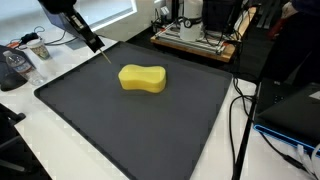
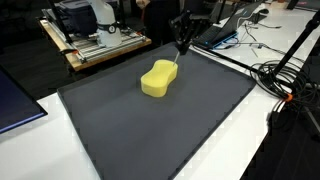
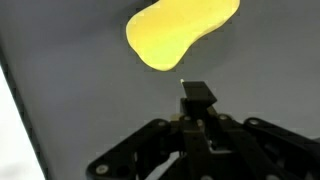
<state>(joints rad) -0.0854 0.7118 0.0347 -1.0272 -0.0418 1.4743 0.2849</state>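
the pincer [image 1: 91, 41] is closed on a thin stick [image 1: 101, 53] that juts from the tips down toward the mat. in the wrist view the closed fingertips [image 3: 197, 97] show as one dark block with the stick's pale end just beyond it. whether the stick's end touches the mat i cannot tell.

the yellow sponge [image 1: 142, 78] lies flat near the middle of a dark grey mat [image 1: 120, 130], untouched by the pincer. in an exterior view the stick's end [image 2: 177, 61] sits just beside the sponge's far end [image 2: 158, 79]. the wrist view shows a narrow strip of bare mat between the stick and the sponge [image 3: 180, 35].

the pincer [image 2: 181, 42] hangs over the mat's far part, not far from its back edge. the mat [image 2: 170, 130] covers most of the white desk [image 1: 50, 140], with a wide stretch of bare surface on the near side of the sponge. past the mat's edges things crowd in. a wooden board with equipment [image 1: 195, 40] stands behind the far edge. black cables [image 2: 290, 80] trail over the desk along one side. cups and clutter [image 1: 30, 50] sit near the corner by the arm.
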